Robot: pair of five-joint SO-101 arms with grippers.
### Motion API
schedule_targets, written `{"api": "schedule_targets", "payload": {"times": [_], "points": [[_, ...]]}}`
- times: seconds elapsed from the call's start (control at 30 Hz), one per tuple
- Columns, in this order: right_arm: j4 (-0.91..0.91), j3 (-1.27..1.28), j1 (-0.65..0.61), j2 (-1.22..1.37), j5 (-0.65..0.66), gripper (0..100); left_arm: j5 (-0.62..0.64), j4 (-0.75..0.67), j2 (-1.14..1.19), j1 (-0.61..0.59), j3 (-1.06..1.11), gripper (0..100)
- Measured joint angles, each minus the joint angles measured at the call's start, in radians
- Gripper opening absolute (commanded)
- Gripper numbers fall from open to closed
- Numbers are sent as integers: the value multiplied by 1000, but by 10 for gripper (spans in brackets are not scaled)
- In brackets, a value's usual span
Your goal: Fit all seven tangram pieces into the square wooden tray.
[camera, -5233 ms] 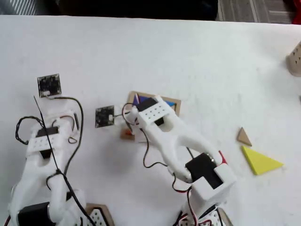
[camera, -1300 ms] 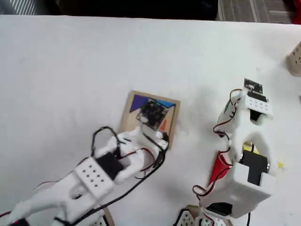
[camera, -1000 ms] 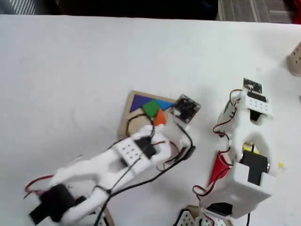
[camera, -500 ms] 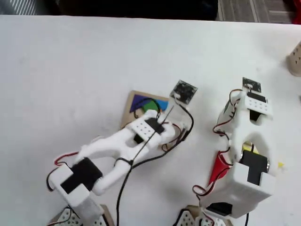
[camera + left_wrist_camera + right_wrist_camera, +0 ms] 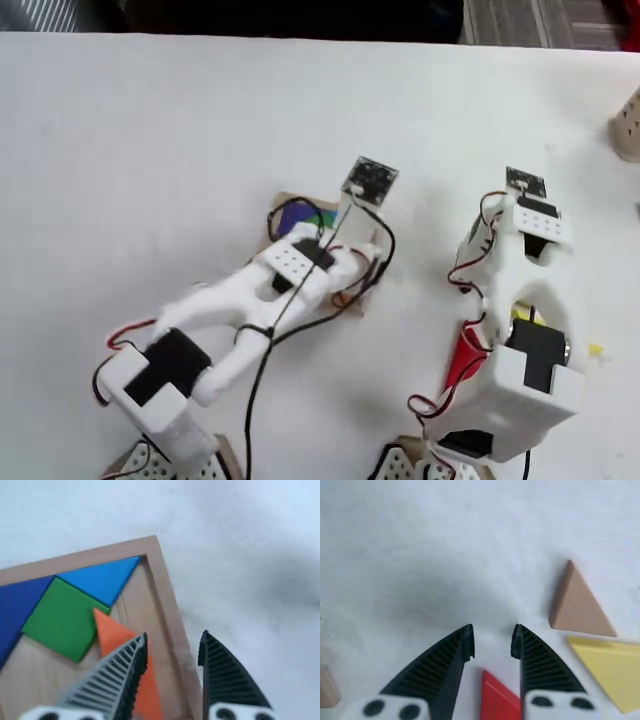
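Black ribbed left gripper point(image 5: 172, 652), jaws parted and empty, straddles the wooden tray point(image 5: 167, 587) rim by the orange triangle point(image 5: 112, 632), mid-frame in the high view. The right gripper point(image 5: 492, 642), likewise parted, hovers over the red piece point(image 5: 500, 700). Likely next: nudge the orange flat, then fetch the red. No writing is legible.

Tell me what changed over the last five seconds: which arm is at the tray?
The right arm swung off the square wooden tray, rightward, over the loose yellow triangle, tan wooden triangle and red piece. The left arm came in from the left over the tray, jaws open astride its rim. The tray stayed put.
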Motion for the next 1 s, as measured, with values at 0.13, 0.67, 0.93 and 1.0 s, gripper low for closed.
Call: {"api": "schedule_targets", "payload": {"times": [0.13, 0.67, 0.93, 1.0], "points": [[0, 0, 2, 0, 0, 119, 0, 25, 0, -25, 0, 177], [0, 0, 0, 0, 0, 119, 2, 181, 0, -95, -2, 177], [0, 0, 0, 0, 2, 119, -3, 219, -11, -138, -3, 177], [-3, 0, 0, 0, 2, 119, -3, 250, -38, -146, -3, 177]]}}
